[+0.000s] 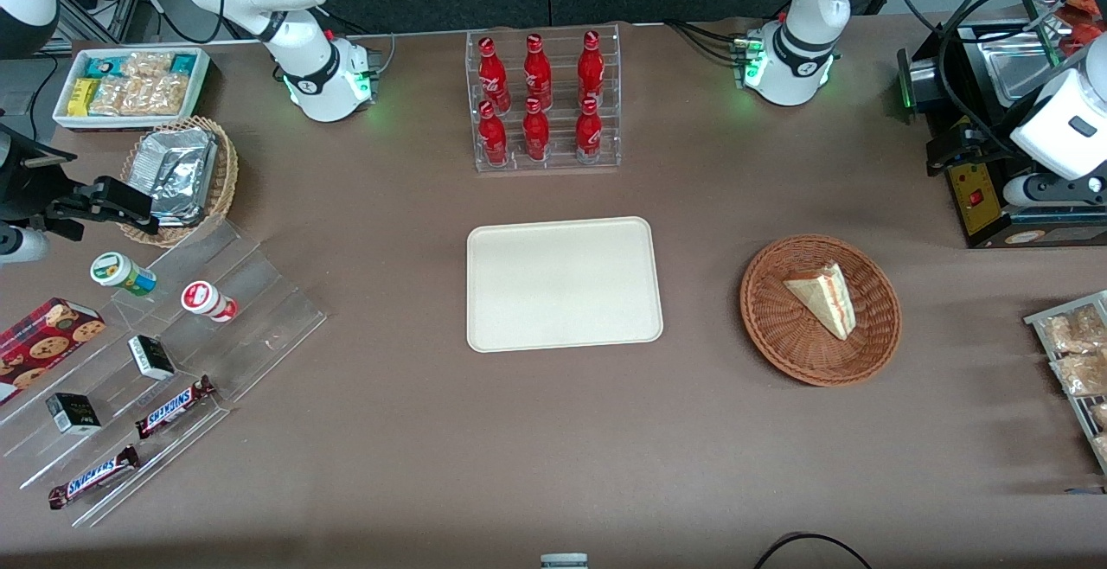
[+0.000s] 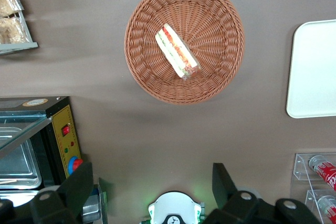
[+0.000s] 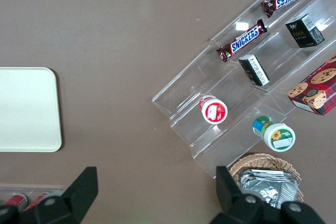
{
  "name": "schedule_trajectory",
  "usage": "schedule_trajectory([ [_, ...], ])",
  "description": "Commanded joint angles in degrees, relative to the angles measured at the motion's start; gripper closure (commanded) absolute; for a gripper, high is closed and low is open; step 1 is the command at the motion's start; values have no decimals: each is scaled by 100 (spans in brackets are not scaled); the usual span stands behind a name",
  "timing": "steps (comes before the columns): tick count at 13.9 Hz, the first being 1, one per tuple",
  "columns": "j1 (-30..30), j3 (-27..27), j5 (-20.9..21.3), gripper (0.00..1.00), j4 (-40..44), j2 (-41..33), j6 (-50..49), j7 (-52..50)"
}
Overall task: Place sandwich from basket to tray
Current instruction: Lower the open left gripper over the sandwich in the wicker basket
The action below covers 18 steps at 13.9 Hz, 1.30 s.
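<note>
On the brown tabletop (image 1: 415, 431), a round, shallow basket (image 1: 778, 340) of reddish-brown woven wicker is lying toward the working arm's end, and the sandwich (image 1: 824, 296), a triangular wedge of pale bread with a red and green filling stripe, is being held inside it. A flat, smooth, cream-coloured rectangular tray (image 1: 564, 284) with rounded corners and a low rim is resting beside the basket, well apart from it. The gripper (image 2: 149, 184) is being held high above the tabletop, its two dark fingers (image 2: 79, 184) spread wide apart, with nothing being held or touched. The sandwich is lying well apart from the fingers, roughly in line with the gap between them.
</note>
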Motion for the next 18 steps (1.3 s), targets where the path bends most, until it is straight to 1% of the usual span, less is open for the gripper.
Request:
schedule_trajectory([
  [1,87,-123,-7,0,138,54,-148,-3],
  [6,78,-238,38,0,103,80,-78,-214],
  [7,78,-238,38,0,103,176,-52,-222],
  [8,78,-238,55,0,85,273,18,-318],
  [9,87,-238,55,0,7,343,141,-624],
  [12,96,-220,64,0,-572,327,842,-1100],
  [14,96,-220,73,0,-1020,344,1378,-1713],
  [18,140,-212,99,0,-2320,300,3117,-3163],
])
